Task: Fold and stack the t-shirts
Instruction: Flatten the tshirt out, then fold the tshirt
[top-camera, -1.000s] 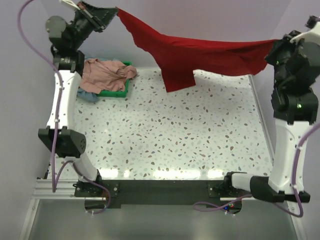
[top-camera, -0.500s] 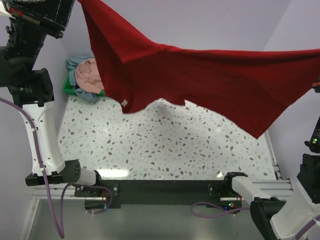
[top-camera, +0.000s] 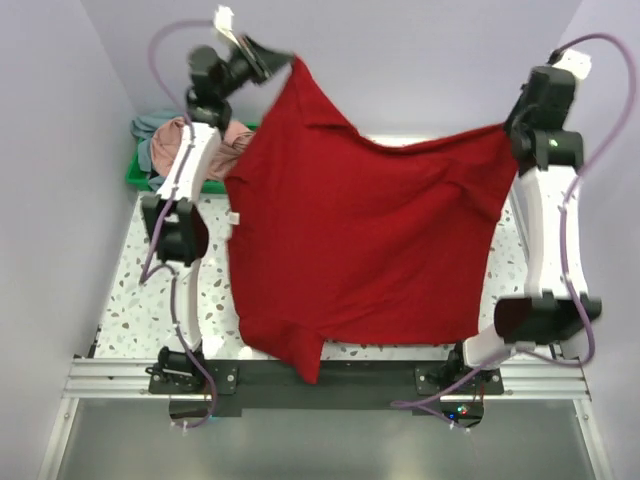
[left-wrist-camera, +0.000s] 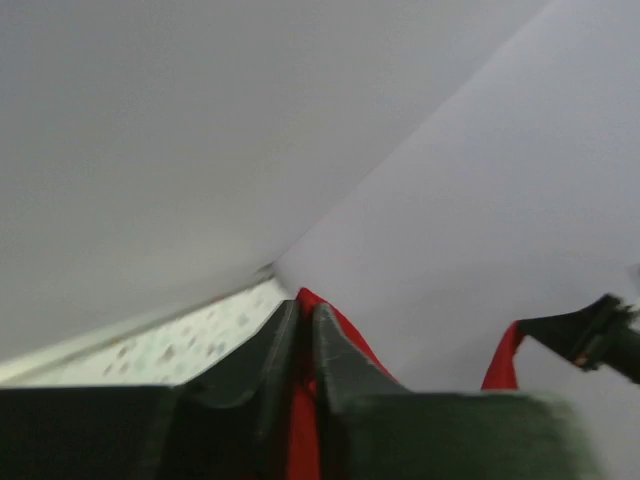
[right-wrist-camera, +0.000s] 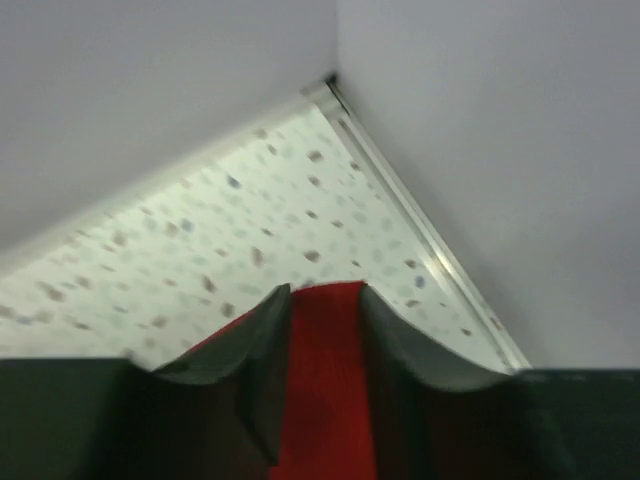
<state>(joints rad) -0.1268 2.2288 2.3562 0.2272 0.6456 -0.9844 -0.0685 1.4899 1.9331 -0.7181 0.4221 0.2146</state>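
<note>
Two grippers are letting go of one red shirt (top-camera: 360, 240) spread wide in the air above a speckled table (top-camera: 130, 290), as seen from overhead. The left gripper (top-camera: 287, 63), at about 11 o'clock over the table, is opening to let go of one upper corner of the cloth. In its wrist view the jaws stand almost together, with a thin strip of red between them. The right gripper (top-camera: 508, 128), at about 2 o'clock, is opening to let go of the opposite upper corner. Its wrist view shows a broader band of red filling the gap between the two fingers (right-wrist-camera: 262, 330).

The cloth sags between the two upper corners and hangs down toward 6 o'clock, where its lowest fold overlaps the dark base rail (top-camera: 380, 380). A small white tag (top-camera: 232, 216) shows on the 9 o'clock edge.

At about 10 o'clock, against the wall, a green tray (top-camera: 135, 178) holds a crumpled pink shirt (top-camera: 172, 133) lying on a grey-blue shirt (top-camera: 148, 126). The left arm partly hides both.
</note>
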